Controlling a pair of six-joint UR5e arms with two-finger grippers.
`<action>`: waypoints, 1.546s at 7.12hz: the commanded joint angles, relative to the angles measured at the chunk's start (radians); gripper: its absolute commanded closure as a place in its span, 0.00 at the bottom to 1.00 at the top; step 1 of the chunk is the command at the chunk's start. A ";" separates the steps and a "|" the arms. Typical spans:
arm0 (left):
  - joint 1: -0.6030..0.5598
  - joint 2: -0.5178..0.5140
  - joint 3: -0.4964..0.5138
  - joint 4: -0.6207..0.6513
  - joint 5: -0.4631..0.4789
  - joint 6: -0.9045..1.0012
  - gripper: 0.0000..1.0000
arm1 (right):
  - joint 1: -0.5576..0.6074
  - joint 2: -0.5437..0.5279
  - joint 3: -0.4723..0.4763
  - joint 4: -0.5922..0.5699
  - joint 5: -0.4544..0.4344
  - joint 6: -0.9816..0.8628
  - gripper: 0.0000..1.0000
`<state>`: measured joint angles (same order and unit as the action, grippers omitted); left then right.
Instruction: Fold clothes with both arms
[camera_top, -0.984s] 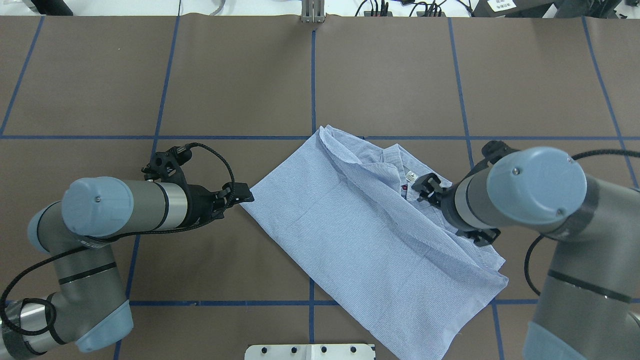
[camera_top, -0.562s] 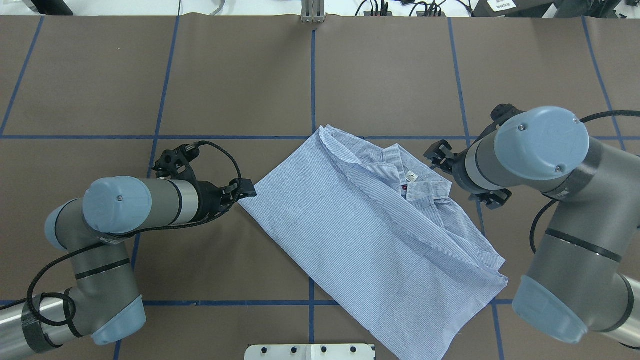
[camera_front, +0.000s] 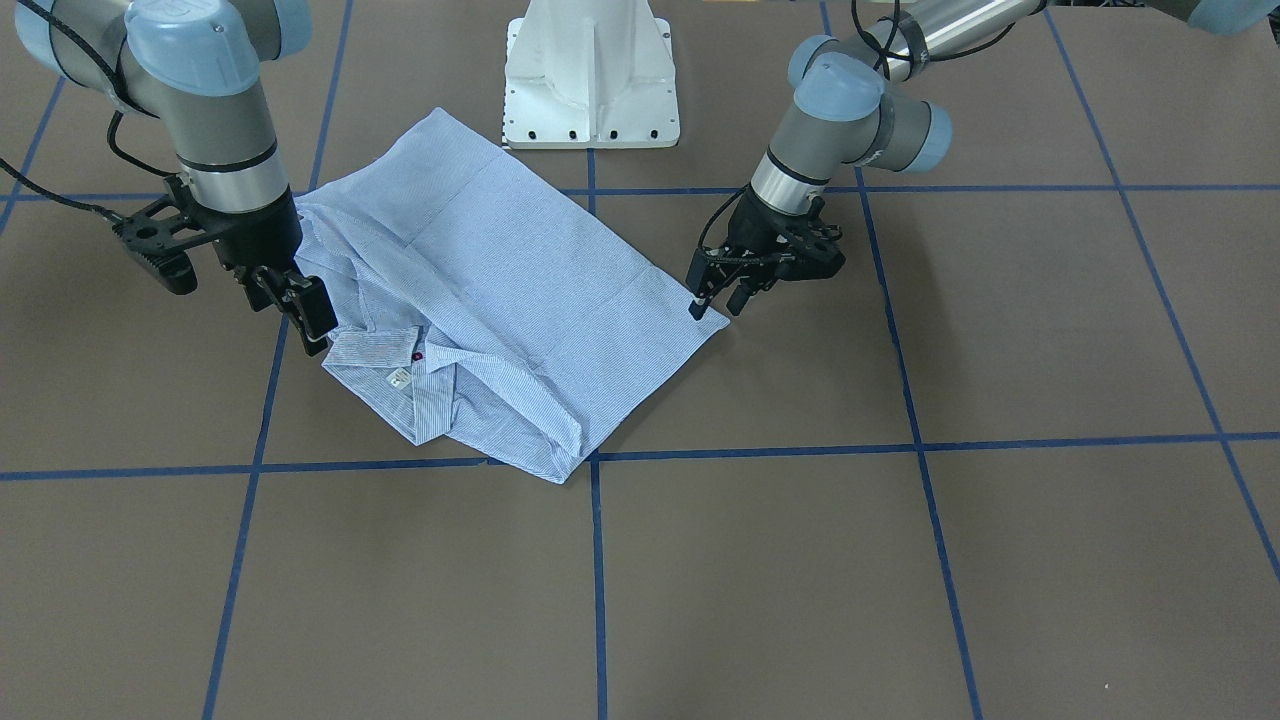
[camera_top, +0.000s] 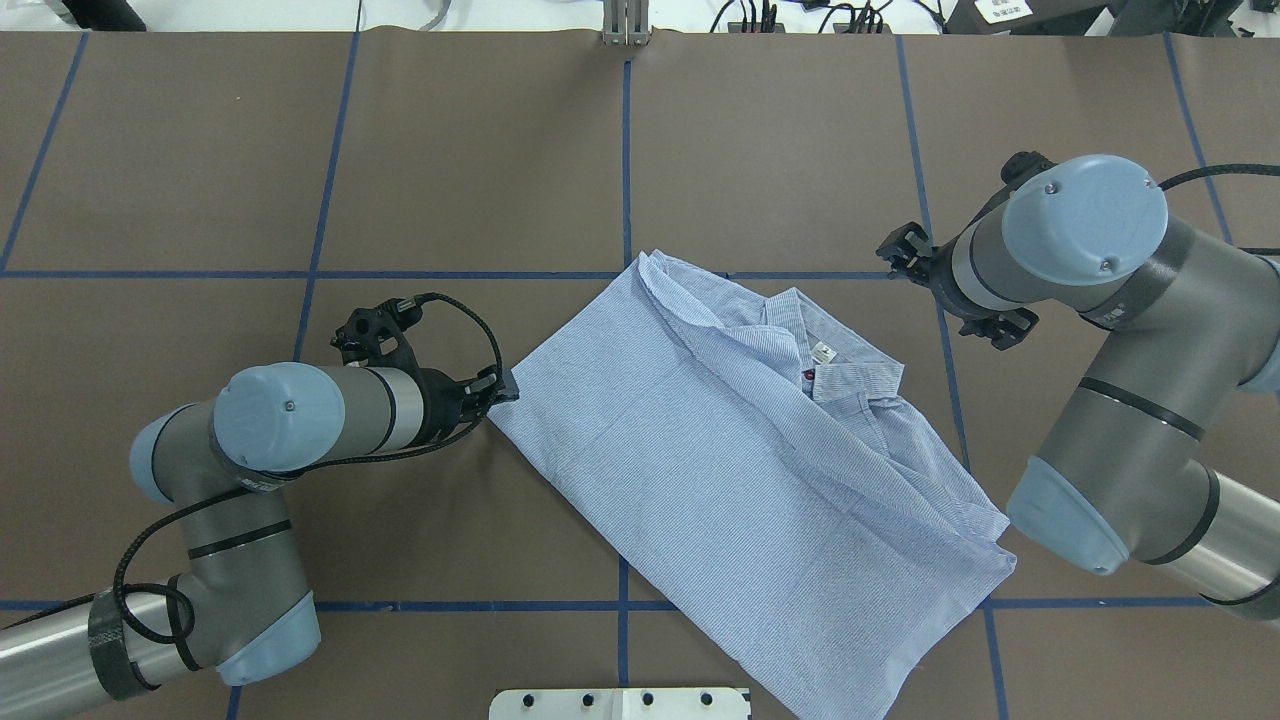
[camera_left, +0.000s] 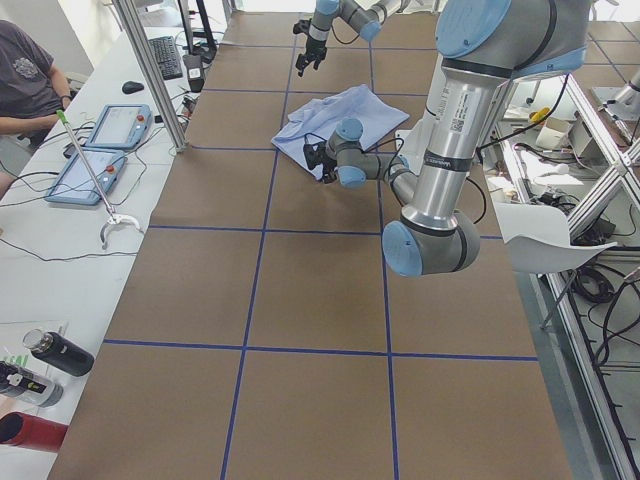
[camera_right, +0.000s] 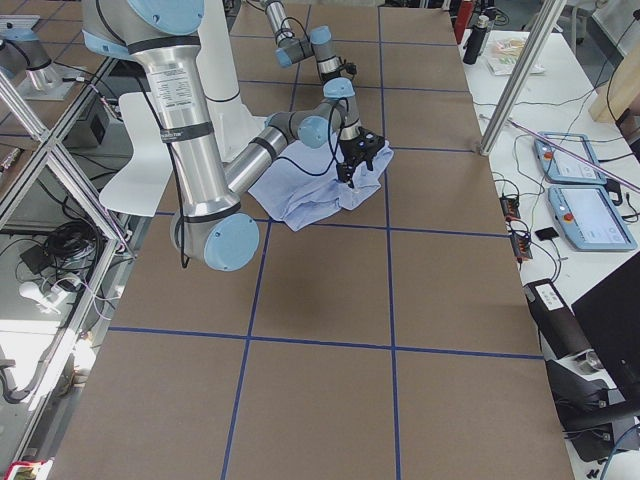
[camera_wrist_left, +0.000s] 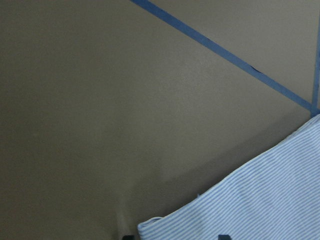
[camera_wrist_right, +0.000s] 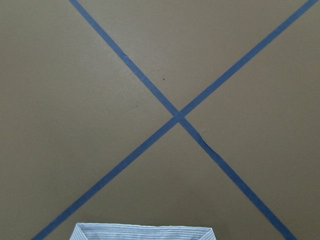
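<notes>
The light blue-and-white striped shirt (camera_top: 720, 450) lies folded at the table's middle, collar and white neck label (camera_top: 824, 352) towards the right arm. My left gripper (camera_top: 500, 385) is low at the shirt's left corner and open. In the left wrist view that corner (camera_wrist_left: 265, 200) lies between the fingertips. From the front the left gripper (camera_front: 715, 295) stands at the same corner. My right gripper (camera_top: 905, 245) is open and empty, lifted off and beyond the collar. From the front the right gripper (camera_front: 295, 305) is beside the collar (camera_front: 375, 350). The right wrist view shows only the collar edge (camera_wrist_right: 142, 232).
The white pedestal base (camera_front: 590, 70) stands at the table's near edge behind the shirt. Blue tape lines (camera_top: 625, 150) cross the brown table cover. An operator (camera_left: 25, 80), tablets and bottles are on a side bench beyond the table.
My right gripper has left the collar and moved away towards the far right. My left arm has moved down, closing in on the shirt's left corner. The shirt has not moved.
</notes>
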<state>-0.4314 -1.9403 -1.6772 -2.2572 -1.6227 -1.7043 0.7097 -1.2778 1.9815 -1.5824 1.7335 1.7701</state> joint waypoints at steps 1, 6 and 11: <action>0.011 -0.008 0.017 0.001 0.024 -0.001 0.59 | 0.004 0.000 -0.004 0.002 0.000 -0.001 0.00; -0.194 -0.038 0.068 -0.009 0.018 0.306 1.00 | 0.007 0.000 -0.004 0.002 0.000 0.002 0.00; -0.409 -0.517 0.769 -0.191 0.007 0.469 0.27 | 0.001 0.024 0.002 0.005 -0.003 0.011 0.00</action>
<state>-0.8174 -2.4099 -0.9880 -2.4199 -1.6149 -1.2620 0.7116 -1.2698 1.9834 -1.5777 1.7320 1.7801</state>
